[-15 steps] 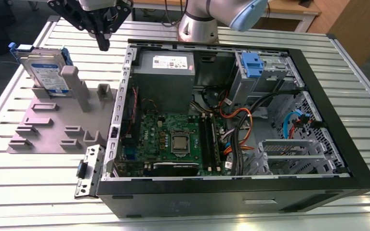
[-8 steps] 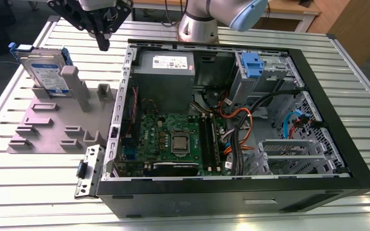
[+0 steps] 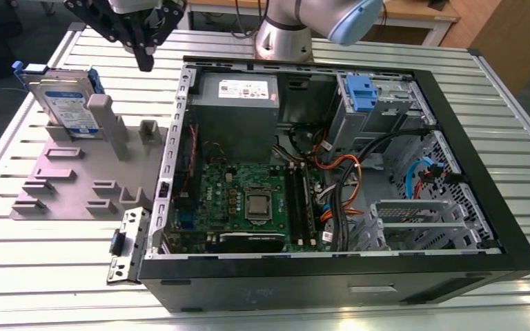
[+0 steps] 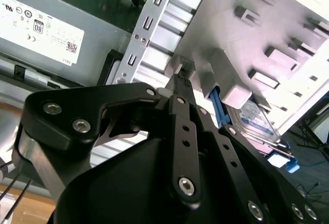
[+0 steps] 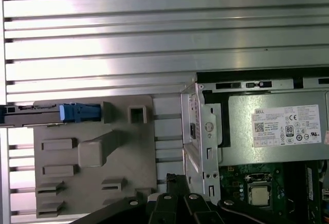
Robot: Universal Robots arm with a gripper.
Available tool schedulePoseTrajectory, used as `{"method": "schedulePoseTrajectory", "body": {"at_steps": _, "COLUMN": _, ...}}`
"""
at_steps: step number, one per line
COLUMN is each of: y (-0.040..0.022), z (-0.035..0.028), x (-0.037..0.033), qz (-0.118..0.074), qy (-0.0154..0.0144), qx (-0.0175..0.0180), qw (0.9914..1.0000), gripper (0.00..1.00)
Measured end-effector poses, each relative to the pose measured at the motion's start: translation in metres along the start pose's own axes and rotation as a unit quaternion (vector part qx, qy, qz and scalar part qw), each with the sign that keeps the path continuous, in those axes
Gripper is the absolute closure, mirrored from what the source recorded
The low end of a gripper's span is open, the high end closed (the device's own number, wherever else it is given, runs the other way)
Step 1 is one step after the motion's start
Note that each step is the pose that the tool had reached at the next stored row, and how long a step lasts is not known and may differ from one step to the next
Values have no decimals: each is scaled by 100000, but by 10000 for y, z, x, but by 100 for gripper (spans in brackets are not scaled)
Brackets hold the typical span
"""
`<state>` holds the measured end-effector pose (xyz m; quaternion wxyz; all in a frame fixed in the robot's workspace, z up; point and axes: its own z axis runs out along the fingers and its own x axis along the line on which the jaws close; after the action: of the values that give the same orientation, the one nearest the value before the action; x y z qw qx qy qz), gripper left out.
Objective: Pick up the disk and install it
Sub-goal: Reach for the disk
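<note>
On slatted table stands disk — tool nearby.

Silver-grey disk with white-and-blue label, blue plastic bracket around its frame, standing upright on its edge in a slot of the grey stand, at the exterior view's left
</note>
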<state>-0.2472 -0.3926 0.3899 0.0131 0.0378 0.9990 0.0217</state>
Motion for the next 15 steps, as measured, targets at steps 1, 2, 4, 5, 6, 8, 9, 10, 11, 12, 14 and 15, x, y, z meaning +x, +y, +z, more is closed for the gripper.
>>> {"method": "schedulePoseTrajectory", "body": {"at_steps": 1, "y": 25, "z": 3, "x": 10, "qz": -3, "qy": -5, "qx": -3, "qw": 100000, "gripper": 89}}
{"method": "schedulePoseTrajectory", "body": {"at_steps": 2, "y": 52, "z": 4, "x": 25, "qz": 2, "qy": 0, "qx": 1, "qw": 100000, "gripper": 89}}
{"method": "schedulePoseTrajectory", "body": {"at_steps": 4, "y": 100, "z": 9, "x": 67, "qz": 8, "qy": 0, "qx": -2, "qw": 100000, "gripper": 89}}
{"method": "schedulePoseTrajectory", "body": {"at_steps": 5, "y": 112, "z": 11, "x": 104, "qz": -1, "qy": -3, "qx": -3, "qw": 100000, "gripper": 89}}
{"method": "schedulePoseTrajectory", "body": {"at_steps": 6, "y": 121, "z": 12, "x": 147, "qz": -2, "qy": -1, "qx": 0, "qw": 100000, "gripper": 89}}
{"method": "schedulePoseTrajectory", "body": {"at_steps": 8, "y": 132, "z": 16, "x": 237, "qz": 11, "qy": -2, "qx": 0, "qw": 100000, "gripper": 89}}
{"method": "schedulePoseTrajectory", "body": {"at_steps": 9, "y": 141, "z": 19, "x": 272, "qz": 4, "qy": 11, "qx": -3, "qw": 100000, "gripper": 89}}
{"method": "schedulePoseTrajectory", "body": {"at_steps": 10, "y": 155, "z": 26, "x": 298, "qz": -1, "qy": 21, "qx": -10, "qw": 100000, "gripper": 89}}
{"method": "schedulePoseTrajectory", "body": {"at_steps": 11, "y": 175, "z": 30, "x": 318, "qz": 6, "qy": 58, "qx": 5, "qw": 100000, "gripper": 89}}
{"method": "schedulePoseTrajectory", "body": {"at_steps": 12, "y": 198, "z": 40, "x": 326, "qz": 14, "qy": 99, "qx": 10, "qw": 100000, "gripper": 89}}
{"method": "schedulePoseTrajectory", "body": {"at_steps": 14, "y": 229, "z": 56, "x": 351, "qz": 10, "qy": 140, "qx": 10, "qw": 100000, "gripper": 89}}
{"method": "schedulePoseTrajectory", "body": {"at_steps": 15, "y": 233, "z": 59, "x": 374, "qz": 9, "qy": 187, "qx": 18, "qw": 100000, "gripper": 89}}
